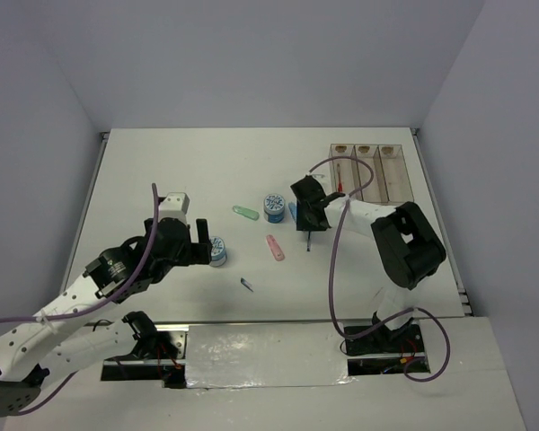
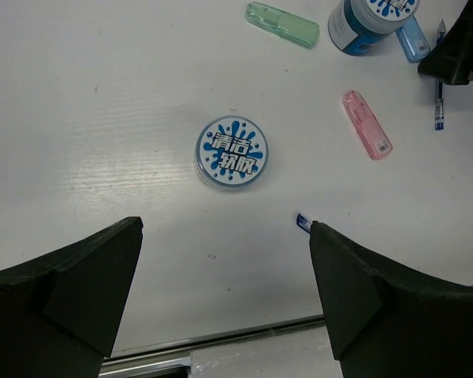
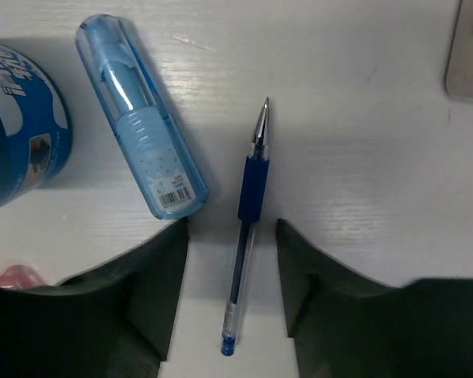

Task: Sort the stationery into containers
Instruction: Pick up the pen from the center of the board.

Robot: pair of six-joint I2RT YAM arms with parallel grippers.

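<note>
On the bench (image 1: pixel 162 171), short of the clear tray (image 1: pixel 397 180), the right gripper (image 3: pixel 231 236) straddles the dark blue pen (image 3: pixel 251 189), its jaws partly narrowed with a gap on each side and nothing held. A good pinch would centre on the barrel and stay clear of the blue plastic case (image 3: pixel 142 118) lying just beside it. Meanwhile the left gripper (image 2: pixel 225 268) hovers above a round lidded tub, jaws wide and empty.

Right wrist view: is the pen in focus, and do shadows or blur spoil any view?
Right wrist: blue pen sharp, soft shadow across its grip; fingers of the right pincer dark, slightly blurred. Left wrist: tub lid print crisp, no glare. Top external: even light, little fine detail.
</note>
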